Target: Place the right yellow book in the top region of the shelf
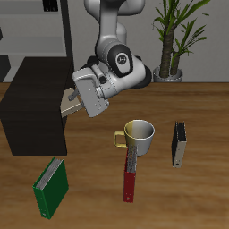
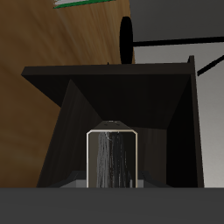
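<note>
The right yellow book (image 1: 68,104), thin and tan, is clamped in my gripper (image 1: 79,100), which is shut on it. I hold it in the open side of the black shelf (image 1: 34,112), partly inside the compartment, below the shelf's flat top. In the wrist view the book's pale grey edge (image 2: 114,162) stands straight ahead of the gripper, with the dark shelf (image 2: 52,114) filling the view behind it. The fingertips themselves show at the bottom of the wrist view, one on each side of the book.
A yellow-handled mug (image 1: 139,134) stands mid-table with a red book (image 1: 131,175) lying in front of it. A black book (image 1: 180,144) lies beside the mug. A green book (image 1: 51,186) lies near the front edge. A potted plant (image 1: 170,40) and a tall grey rack (image 1: 40,27) stand at the back.
</note>
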Robot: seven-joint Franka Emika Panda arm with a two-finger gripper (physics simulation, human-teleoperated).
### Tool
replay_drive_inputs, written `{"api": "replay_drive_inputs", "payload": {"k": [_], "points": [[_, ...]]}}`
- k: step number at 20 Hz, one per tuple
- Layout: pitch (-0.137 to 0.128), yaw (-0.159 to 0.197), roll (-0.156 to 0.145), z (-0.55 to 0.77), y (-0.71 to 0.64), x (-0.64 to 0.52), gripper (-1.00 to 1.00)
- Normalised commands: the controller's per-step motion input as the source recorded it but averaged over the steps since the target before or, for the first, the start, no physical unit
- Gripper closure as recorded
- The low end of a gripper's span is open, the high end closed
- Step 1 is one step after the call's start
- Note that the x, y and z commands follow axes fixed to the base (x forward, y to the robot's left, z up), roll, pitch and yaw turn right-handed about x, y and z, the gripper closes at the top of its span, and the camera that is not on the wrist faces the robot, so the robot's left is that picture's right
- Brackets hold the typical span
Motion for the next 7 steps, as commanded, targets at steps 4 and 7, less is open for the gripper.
{"api": "replay_drive_inputs", "payload": {"k": [4,7], "points": [[0.010,-0.002,-0.028,-0.06,-0.24,0.05,1.00],[0.062,-0.004,-0.039,-0.18,-0.21,0.08,1.00]]}}
